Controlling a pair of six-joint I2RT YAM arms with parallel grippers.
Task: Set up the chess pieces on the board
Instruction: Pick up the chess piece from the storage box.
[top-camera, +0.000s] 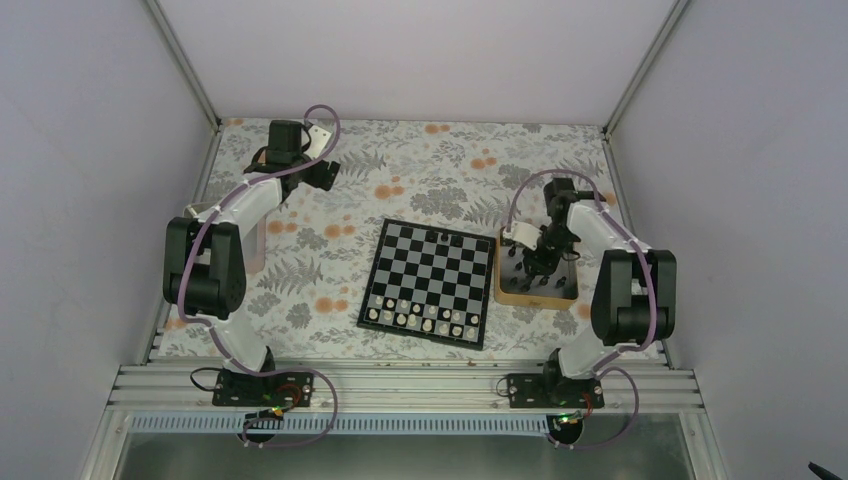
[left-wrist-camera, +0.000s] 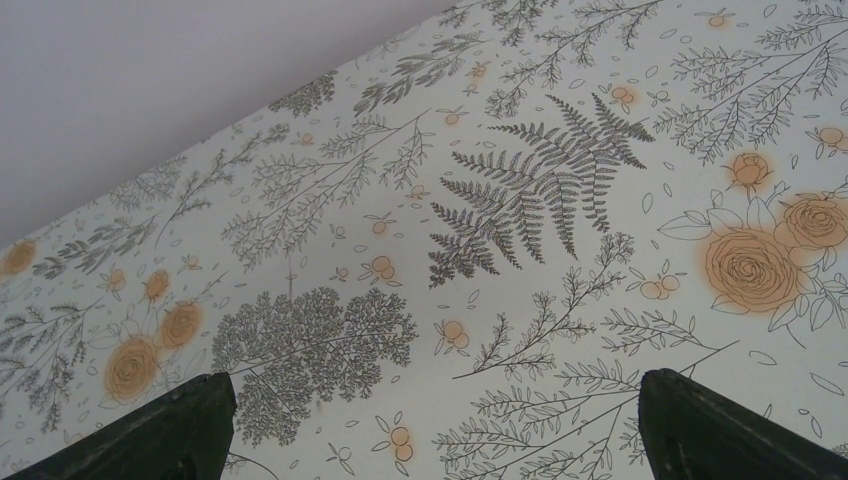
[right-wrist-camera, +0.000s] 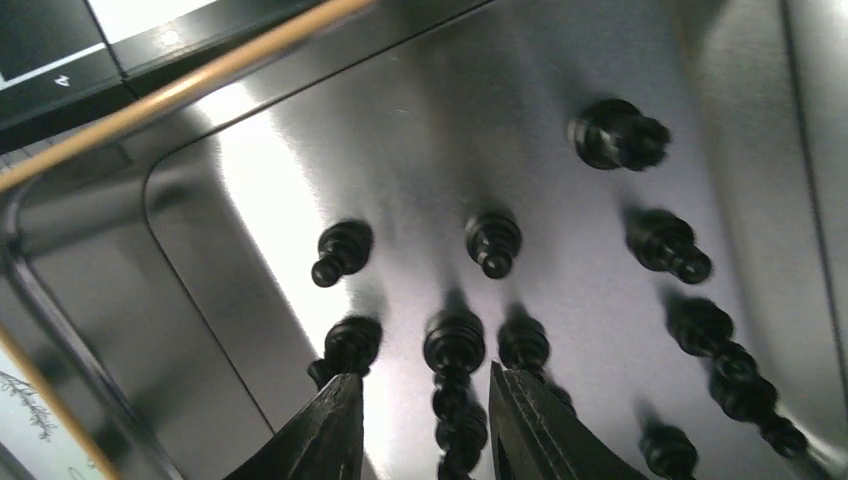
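- Chess pieces (right-wrist-camera: 455, 345), black, sit in the tray (top-camera: 537, 297) just right of the board (top-camera: 428, 270).
- Floral table (top-camera: 420, 170), pale walls (top-camera: 90, 150) around.
- Right jaws, partly open, flank one piece; only the wrist view shows this.
- Left jaws gape wide, empty, upper left.

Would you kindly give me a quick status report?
Left tool open, clear of the board. Right tool open, straddling a black piece in the tray. Neighbouring pieces crowd it.

place: robot lab enclosure | signs: plain white walls (top-camera: 90, 150); aluminium frame rails (top-camera: 400, 385); floral-cloth table (top-camera: 440, 160)
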